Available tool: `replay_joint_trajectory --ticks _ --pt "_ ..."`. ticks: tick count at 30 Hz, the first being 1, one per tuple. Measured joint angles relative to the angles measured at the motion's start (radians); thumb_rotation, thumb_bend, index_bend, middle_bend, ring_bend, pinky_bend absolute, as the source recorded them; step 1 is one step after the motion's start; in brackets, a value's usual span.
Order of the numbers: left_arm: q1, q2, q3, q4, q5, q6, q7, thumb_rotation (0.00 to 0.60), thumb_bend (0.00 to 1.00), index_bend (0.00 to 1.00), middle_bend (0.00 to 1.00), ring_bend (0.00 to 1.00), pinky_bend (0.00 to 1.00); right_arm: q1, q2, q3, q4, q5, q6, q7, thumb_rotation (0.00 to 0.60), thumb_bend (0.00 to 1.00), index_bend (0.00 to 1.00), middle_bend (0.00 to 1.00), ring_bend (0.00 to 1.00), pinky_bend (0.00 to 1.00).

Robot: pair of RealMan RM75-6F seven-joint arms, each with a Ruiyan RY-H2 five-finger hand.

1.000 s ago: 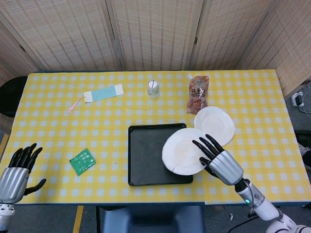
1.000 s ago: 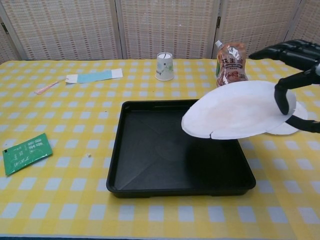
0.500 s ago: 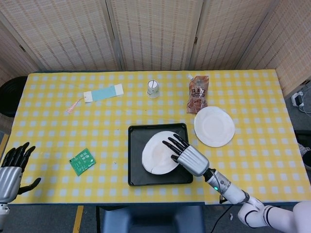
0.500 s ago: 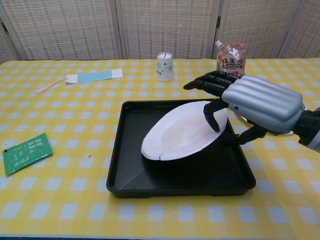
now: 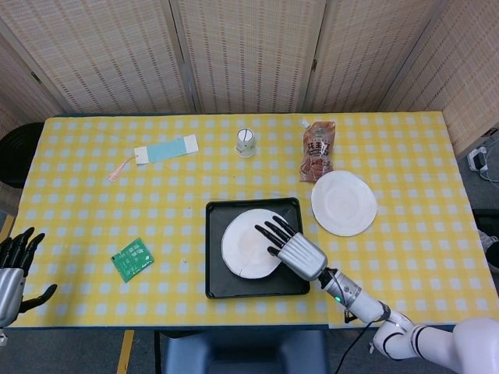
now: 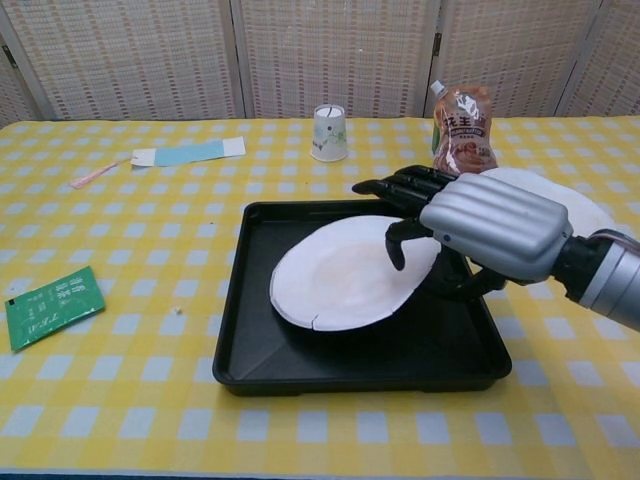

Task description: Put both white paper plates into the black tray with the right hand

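Note:
One white paper plate lies low inside the black tray, slightly tilted, its right edge pinched by my right hand between thumb and fingers. The second white paper plate rests on the table to the right of the tray, partly hidden behind the right hand in the chest view. My left hand hangs at the table's near left corner, fingers apart and holding nothing.
A paper cup and a brown snack pouch stand behind the tray. A blue strip lies far left, a green packet near left.
The right hand carried the plate leftward from beside the tray and lowered it into the tray. The left hand drifted further left.

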Motion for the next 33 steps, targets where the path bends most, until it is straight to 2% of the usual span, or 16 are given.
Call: replay_joint_trajectory --ticks 3,6,14,21,27,33 --pt "0.003 -0.006 -0.001 0.014 0.021 0.022 -0.002 0.6 0.3 0.0 0.01 0.0 0.0 0.001 0.022 -0.004 -0.035 0.02 -0.028 -0.024 0.6 0.43 0.18 0.0 0.0 0.0" --pt "0.005 -0.019 -0.007 0.026 0.022 0.035 0.002 0.6 0.29 0.0 0.01 0.0 0.0 0.005 0.053 -0.005 -0.088 0.045 -0.062 -0.04 0.6 0.43 0.11 0.0 0.0 0.0" --pt "0.003 -0.021 -0.014 0.029 0.004 0.02 0.009 0.6 0.29 0.0 0.01 0.0 0.0 0.015 0.148 -0.007 -0.22 0.094 -0.109 -0.064 0.6 0.43 0.07 0.0 0.0 0.0" --pt "0.002 -0.023 -0.016 0.026 0.006 0.022 0.012 0.6 0.29 0.0 0.01 0.0 0.0 0.035 0.127 0.016 -0.211 0.139 -0.141 -0.069 0.6 0.43 0.07 0.0 0.0 0.0" --pt "-0.003 -0.023 -0.013 0.032 0.011 0.009 0.007 0.6 0.29 0.0 0.01 0.0 0.0 0.0 0.163 0.015 -0.236 0.132 -0.046 -0.051 0.6 0.42 0.07 0.0 0.0 0.0" --pt "-0.009 -0.029 -0.009 0.032 0.018 0.0 0.019 0.6 0.29 0.0 0.01 0.0 0.0 -0.121 0.233 -0.013 -0.233 0.147 0.102 -0.003 0.6 0.43 0.08 0.0 0.0 0.0"
